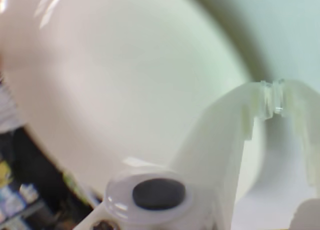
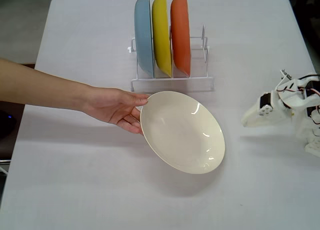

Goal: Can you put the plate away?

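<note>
The plate [image 2: 182, 131] is tilted above the surface [image 2: 90, 190], held by a hand [image 2: 117, 109]; gripper [image 2: 248, 121] closed, empty, well apart.

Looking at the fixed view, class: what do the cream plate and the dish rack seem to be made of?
The plate: probably glazed ceramic or melamine; glossy cream surface with sharp highlights.
The rack: seemingly white-coated metal wire on a flat base; thin, rigid, matte rods.

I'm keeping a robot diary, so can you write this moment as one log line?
plate: tilted above table, held by person's hand | rack: blue, yellow, orange plates upright | gripper: right of plate, apart, empty | stowed: no
</note>
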`<action>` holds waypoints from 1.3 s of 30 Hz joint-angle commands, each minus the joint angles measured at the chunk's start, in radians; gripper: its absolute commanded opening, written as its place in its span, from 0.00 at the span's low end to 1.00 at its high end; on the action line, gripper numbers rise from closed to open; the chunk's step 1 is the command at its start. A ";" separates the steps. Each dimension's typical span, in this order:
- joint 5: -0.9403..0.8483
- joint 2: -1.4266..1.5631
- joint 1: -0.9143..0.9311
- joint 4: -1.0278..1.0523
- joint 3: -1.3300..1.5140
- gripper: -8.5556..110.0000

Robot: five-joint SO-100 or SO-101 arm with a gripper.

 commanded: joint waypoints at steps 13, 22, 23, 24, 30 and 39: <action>-0.264 -0.672 -0.034 -0.109 -0.746 0.07; -0.344 -0.936 -0.109 -0.091 -1.032 0.07; -0.351 -0.968 -0.112 -0.075 -1.074 0.07; -0.362 -1.006 -0.112 -0.057 -1.121 0.07; -0.434 -1.235 -0.087 -0.017 -1.390 0.07; -0.413 -1.454 -0.098 -0.132 -1.534 0.07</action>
